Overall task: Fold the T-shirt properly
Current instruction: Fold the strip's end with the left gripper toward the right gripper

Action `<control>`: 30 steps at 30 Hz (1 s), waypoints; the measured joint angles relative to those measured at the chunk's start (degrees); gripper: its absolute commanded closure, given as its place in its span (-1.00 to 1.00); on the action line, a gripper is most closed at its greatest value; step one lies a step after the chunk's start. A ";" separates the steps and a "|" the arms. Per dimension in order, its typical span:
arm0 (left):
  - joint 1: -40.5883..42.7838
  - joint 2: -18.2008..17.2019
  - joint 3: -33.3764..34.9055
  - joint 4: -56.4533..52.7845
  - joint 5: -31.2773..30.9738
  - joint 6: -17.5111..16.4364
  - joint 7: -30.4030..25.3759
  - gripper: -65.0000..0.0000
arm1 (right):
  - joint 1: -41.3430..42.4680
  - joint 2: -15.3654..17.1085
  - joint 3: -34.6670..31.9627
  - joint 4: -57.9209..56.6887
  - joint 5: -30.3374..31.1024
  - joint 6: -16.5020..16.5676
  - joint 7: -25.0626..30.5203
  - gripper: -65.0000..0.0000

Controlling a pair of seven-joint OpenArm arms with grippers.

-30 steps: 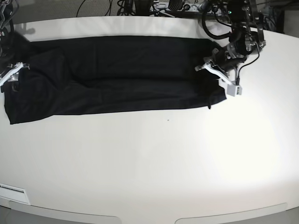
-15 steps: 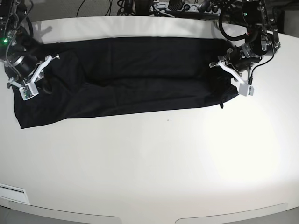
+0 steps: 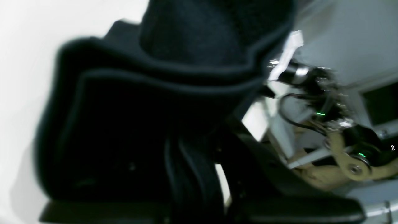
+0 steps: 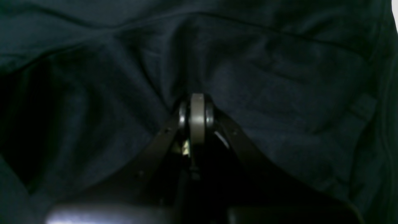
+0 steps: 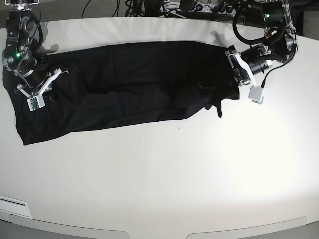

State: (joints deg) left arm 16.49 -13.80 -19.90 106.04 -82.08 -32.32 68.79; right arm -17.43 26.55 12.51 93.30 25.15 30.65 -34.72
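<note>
Your black T-shirt (image 5: 129, 84) lies stretched across the white table (image 5: 164, 174). Both grippers, the left gripper (image 5: 238, 67) and right gripper (image 5: 42, 85), are clamped on its opposite ends. Uneven lifting could slip a hem free and bunch the fold.

The left wrist view is smeared by motion blur: the T-shirt (image 3: 174, 77) reads only as dark folds with soft edges, and the left gripper (image 3: 199, 174) is lost in black at 6 o'clock, its jaws indistinguishable. At 3 o'clock, the machinery (image 3: 339, 137) is streaked and cut off by the frame. In the right wrist view, cloth runs off every edge, and shadow swallows the right gripper (image 4: 197, 116) body toward 6 o'clock.
</note>
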 measured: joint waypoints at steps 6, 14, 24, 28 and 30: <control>-0.52 0.22 0.02 5.53 -1.14 -2.91 1.31 1.00 | 0.13 0.13 0.13 0.00 4.15 -0.24 -2.60 1.00; -4.44 4.70 5.92 5.53 6.91 -3.26 -3.63 1.00 | 0.11 0.20 0.22 0.00 4.24 1.16 -3.02 1.00; -5.73 10.95 17.84 5.03 27.17 0.13 -12.31 1.00 | 0.15 0.24 0.22 0.07 4.28 1.31 -3.91 1.00; -5.73 13.33 19.91 3.80 29.11 0.13 -12.50 1.00 | 0.15 0.24 0.22 0.07 4.28 1.33 -3.89 1.00; -5.70 14.12 19.89 3.17 29.90 0.13 -13.92 1.00 | 0.15 0.24 0.22 0.07 4.28 1.33 -3.91 1.00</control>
State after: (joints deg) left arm 10.79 0.32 -0.01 109.21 -52.18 -32.18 54.87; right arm -17.28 26.79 12.73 93.36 29.43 31.99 -38.63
